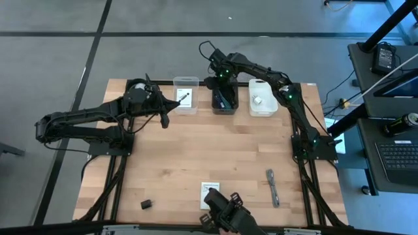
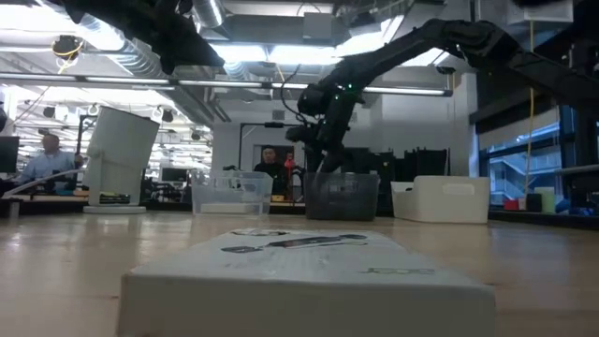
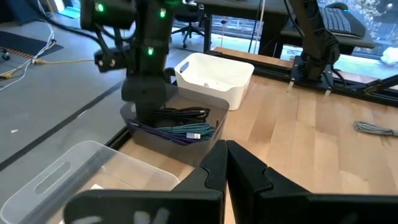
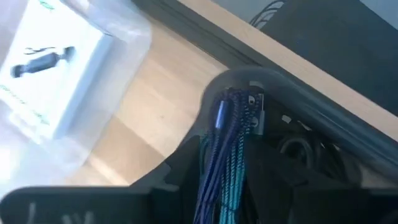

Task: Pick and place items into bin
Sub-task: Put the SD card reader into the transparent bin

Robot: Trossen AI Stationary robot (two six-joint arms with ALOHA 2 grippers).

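Note:
My right gripper [image 1: 222, 83] is lowered into the dark grey bin [image 1: 224, 101] at the table's far edge, opening to let go of a blue and teal braided cable [image 4: 225, 143]. Black coiled cables [image 3: 180, 114] lie in that bin. My left gripper [image 3: 227, 163] is shut and empty, hovering near the clear bin [image 1: 186, 94], which holds a white printed card [image 4: 43, 68]. Near the table's near edge a grey cable [image 1: 272, 187], a white card [image 1: 209, 190] and a small black block [image 1: 146, 204] lie flat. My right gripper is letting go of the blue and teal cable bundle [image 4: 217, 165] between its two fingers, coming from above and pointing down into the dark bin. The strands run along the fingers. The cable's far end [image 3: 193, 132] lies on the coils inside the bin.
A white bin [image 1: 262, 98] with a small white item stands to the right of the dark bin. The three bins line the far edge. The middle of the wooden table [image 1: 215, 150] is bare. A dark camera mount [image 1: 228, 212] sits at the near edge. People show in the room beyond.

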